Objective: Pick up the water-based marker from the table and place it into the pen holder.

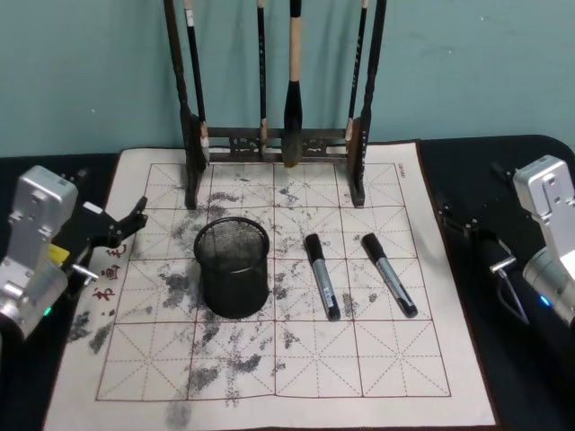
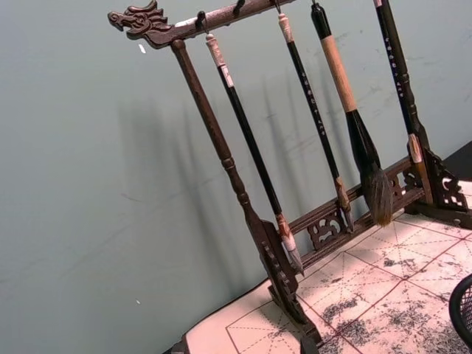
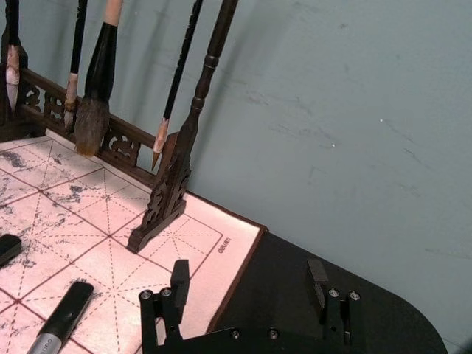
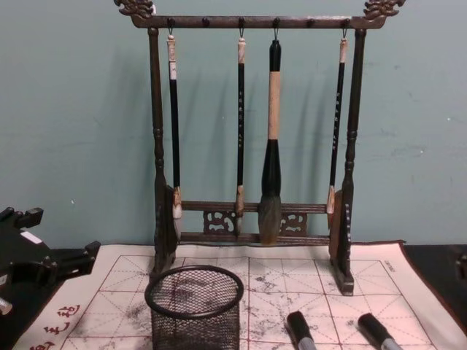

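The water-based marker [image 1: 321, 276] lies flat on the white gridded calligraphy mat [image 1: 296, 364], its black cap pointing toward the back wall and its grey barrel toward the robot. A second marker [image 1: 388, 274] of the same kind lies just beside it on the right, apart from it and angled a little outward. Neither marker is touched by anything.

The pen holder [image 1: 232, 289], a round cup of black wire mesh with a thick rim, stands upright on the mat to the left of the two markers, near the first one but not touching it. What can be seen of its inside holds nothing. The mat under and around it is smudged with grey ink, and some red characters are printed along its left edge.

Behind the cup and markers, at the far side of the mat, stands a tall dark wooden brush rack [image 4: 156, 146] with carved ends. Four brushes hang from its top bar; the third from the left, the thickest brush [image 4: 271, 160], has a tan handle.

The left hand [image 4: 58, 232] hovers at the left edge of the mat, well apart from the cup, its fingers spread and holding nothing. The right hand [image 3: 248, 279] hovers over the black counter [image 3: 383, 310] by the mat's far right corner, fingers apart and empty, well away from the markers.
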